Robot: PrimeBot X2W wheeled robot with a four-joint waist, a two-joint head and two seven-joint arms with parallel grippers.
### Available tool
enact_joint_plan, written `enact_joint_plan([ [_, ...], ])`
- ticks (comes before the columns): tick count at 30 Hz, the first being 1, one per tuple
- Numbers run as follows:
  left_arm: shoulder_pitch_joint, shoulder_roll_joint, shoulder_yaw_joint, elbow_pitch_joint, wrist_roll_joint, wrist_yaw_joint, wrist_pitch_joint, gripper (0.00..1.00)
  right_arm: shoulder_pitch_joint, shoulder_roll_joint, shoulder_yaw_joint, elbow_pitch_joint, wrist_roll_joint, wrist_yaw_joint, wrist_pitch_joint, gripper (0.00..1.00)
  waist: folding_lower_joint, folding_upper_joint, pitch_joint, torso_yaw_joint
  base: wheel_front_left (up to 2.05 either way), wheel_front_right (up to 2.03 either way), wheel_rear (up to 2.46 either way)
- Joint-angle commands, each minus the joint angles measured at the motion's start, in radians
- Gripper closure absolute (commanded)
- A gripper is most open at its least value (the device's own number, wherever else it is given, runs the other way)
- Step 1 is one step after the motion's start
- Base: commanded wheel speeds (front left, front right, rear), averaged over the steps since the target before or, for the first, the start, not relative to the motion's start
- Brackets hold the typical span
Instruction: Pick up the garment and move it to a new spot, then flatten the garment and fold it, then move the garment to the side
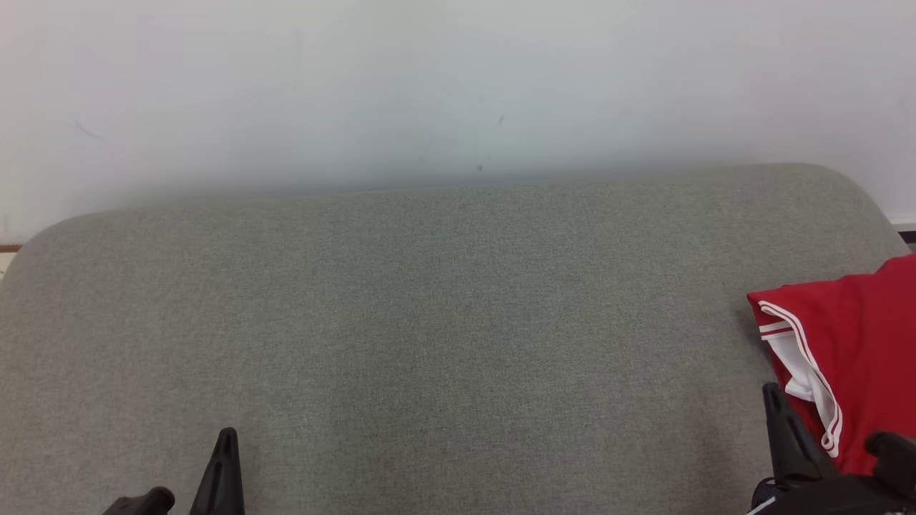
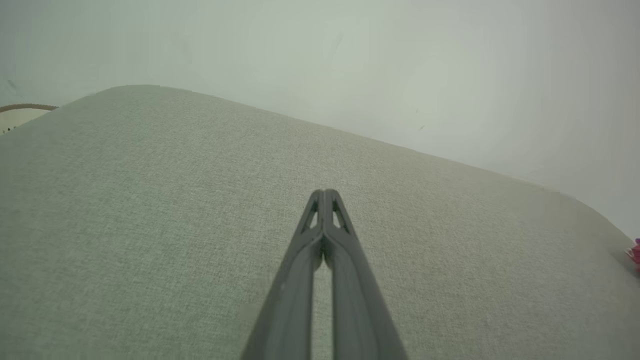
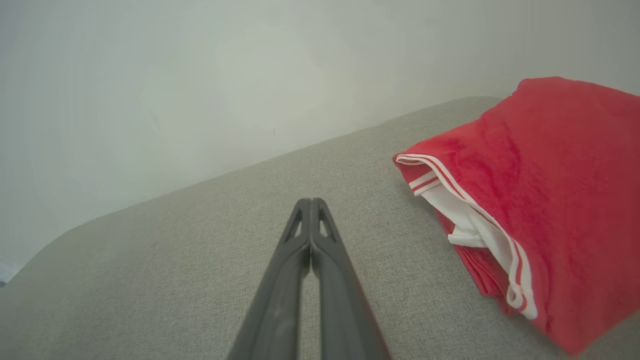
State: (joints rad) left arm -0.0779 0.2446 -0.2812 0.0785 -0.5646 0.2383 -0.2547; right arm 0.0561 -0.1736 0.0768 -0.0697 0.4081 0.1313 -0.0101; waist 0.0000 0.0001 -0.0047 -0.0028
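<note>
A red garment (image 1: 851, 336) with white trim lies folded at the right end of the grey padded surface (image 1: 429, 322); the right wrist view has the garment (image 3: 545, 200) to the right of my fingers. My right gripper (image 3: 310, 201) is shut with nothing in it, hovering left of the garment; its tip (image 1: 771, 390) shows at the lower right of the head view. Over bare grey fabric my left gripper (image 2: 325, 192) is shut and empty, its tip (image 1: 227, 433) at the lower left of the head view. A sliver of the garment (image 2: 635, 252) sits at the left wrist view's right edge.
A pale wall (image 1: 429, 86) rises right behind the padded surface's far edge. The surface has rounded corners at left and right. A strip of floor (image 2: 20, 112) shows past its left end.
</note>
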Motion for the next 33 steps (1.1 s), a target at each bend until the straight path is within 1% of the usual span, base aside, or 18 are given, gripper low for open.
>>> enact_joint_plan([
  [1, -0.042, 0.000, -0.002, 0.010, -0.053, -0.014, -0.001, 1.00, -0.036, -0.015, -0.021, 0.009, 0.057, 0.000, 0.011, 1.00, 0.0000, -0.0001, 0.000, 0.000, 0.00, 0.00, 0.00],
  [17, -0.116, -0.042, -0.029, 0.105, -0.312, -0.094, -0.004, 1.00, -0.109, -0.029, -0.123, 0.135, 0.326, 0.000, 0.089, 1.00, 0.0000, -0.0001, 0.003, 0.000, 0.00, 0.00, 0.00],
  [33, -0.169, -0.076, -0.047, 0.177, -0.514, -0.156, -0.005, 1.00, -0.169, -0.034, -0.216, 0.234, 0.527, 0.000, 0.160, 1.00, 0.0000, -0.0001, 0.006, 0.000, 0.00, 0.00, 0.00],
])
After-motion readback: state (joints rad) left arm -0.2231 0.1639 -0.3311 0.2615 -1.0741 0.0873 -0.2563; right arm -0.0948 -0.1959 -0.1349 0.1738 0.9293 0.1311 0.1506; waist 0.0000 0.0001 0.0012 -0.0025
